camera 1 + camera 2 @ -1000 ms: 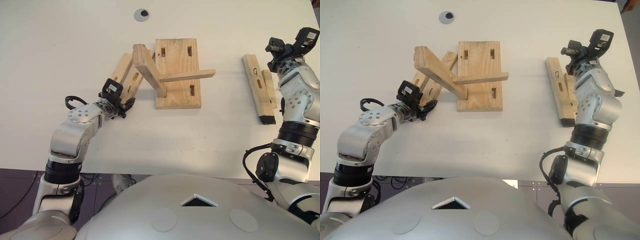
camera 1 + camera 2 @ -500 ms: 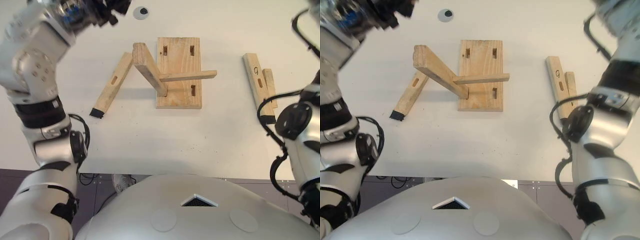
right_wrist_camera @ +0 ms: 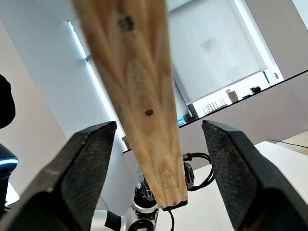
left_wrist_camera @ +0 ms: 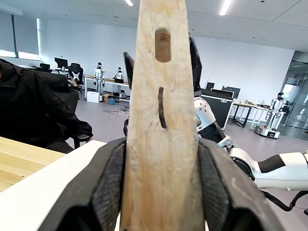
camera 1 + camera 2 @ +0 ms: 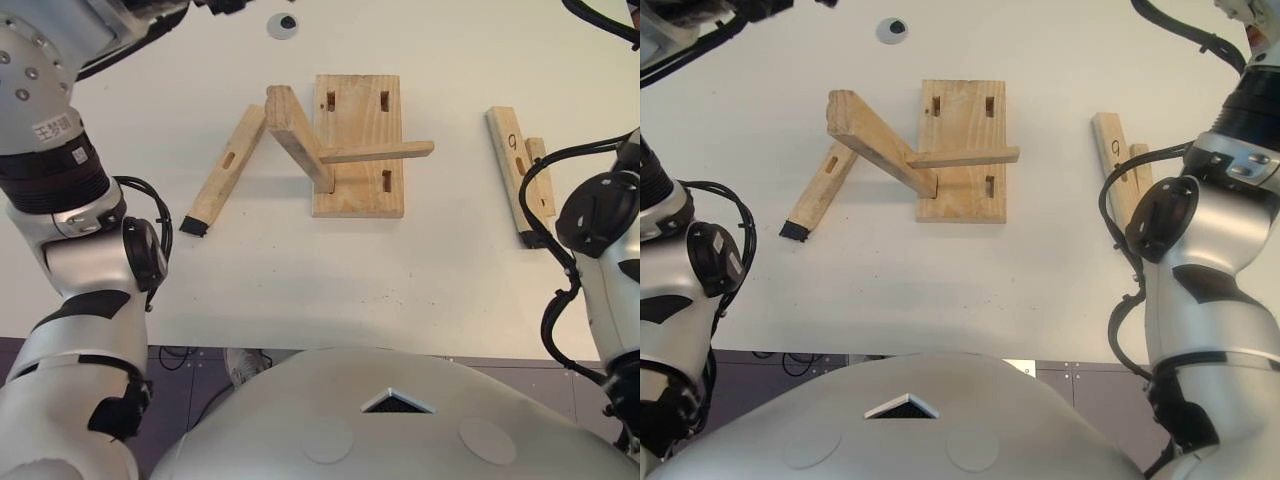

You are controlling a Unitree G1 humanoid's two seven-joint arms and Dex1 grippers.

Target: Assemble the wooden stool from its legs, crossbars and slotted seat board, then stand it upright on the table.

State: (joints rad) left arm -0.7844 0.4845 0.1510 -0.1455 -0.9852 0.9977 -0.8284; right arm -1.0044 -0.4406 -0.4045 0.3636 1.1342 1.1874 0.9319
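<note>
While both my arms are raised above the tabletop [image 5: 400, 280], my left pincer [image 4: 160, 96] is clamped on a wooden leg [image 4: 161, 159], its dark pads [image 4: 113, 187] pressed against both sides of the wood; an oval hole shows high on the face turned to my wrist. My right pincer [image 3: 161, 163] is closed on a plain wooden piece [image 3: 139, 86], which runs up between its two pads [image 3: 91, 173], clear of the table. Down on the tabletop, the slotted seat board [image 5: 357, 200] lies flat about midway between the left and right edges, nearer the far edge than the near one. Of its four slots, three stand open: both far ones and the near right one. At the near left slot a tilted leg [image 5: 295, 130] is planted, leaning away towards the far left corner. A crossbar [image 5: 380, 152] sticks out of that leg and reaches across the board, passing between the two right-hand slots and ending just past the board's right side. A loose leg [image 5: 225, 170] lies flat just left of the board, its black-capped end pointing at the near edge. Near the right edge a slotted leg [image 5: 510, 160] and a thinner bar [image 5: 540, 180] lie side by side, touching. A small grey disc [image 5: 283, 27] sits by the far edge.
</note>
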